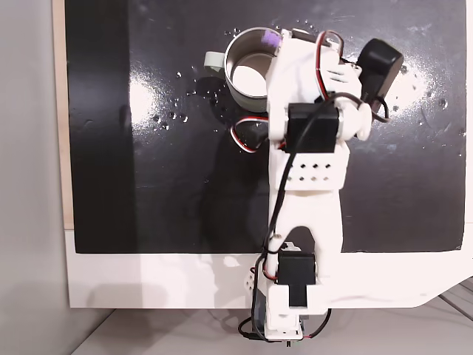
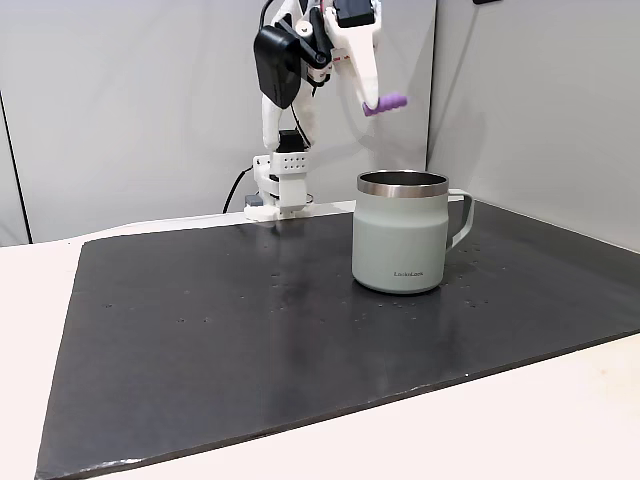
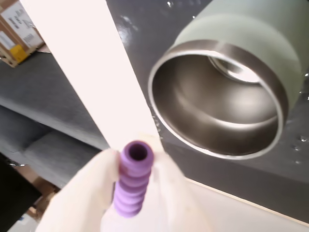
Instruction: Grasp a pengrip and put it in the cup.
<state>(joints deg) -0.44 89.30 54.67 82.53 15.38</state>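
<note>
The white two-finger gripper (image 3: 131, 193) pinches the small purple ribbed pengrip (image 3: 132, 181) between its fingers, the tube's open end poking out past the tips. Below and just ahead of it stands the round silvery metal cup (image 2: 402, 240) with its pale grey-green outside, upright on the black mat (image 2: 220, 330). From above, the pengrip (image 1: 271, 41) seems to hang over the cup's rim (image 1: 238, 44).

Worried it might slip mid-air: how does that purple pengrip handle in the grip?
The pengrip looks soft and ribbed, so the tool probably holds it without slipping. It seems very light. Being a short tube, it would likely roll if dropped beside the cup.
</note>
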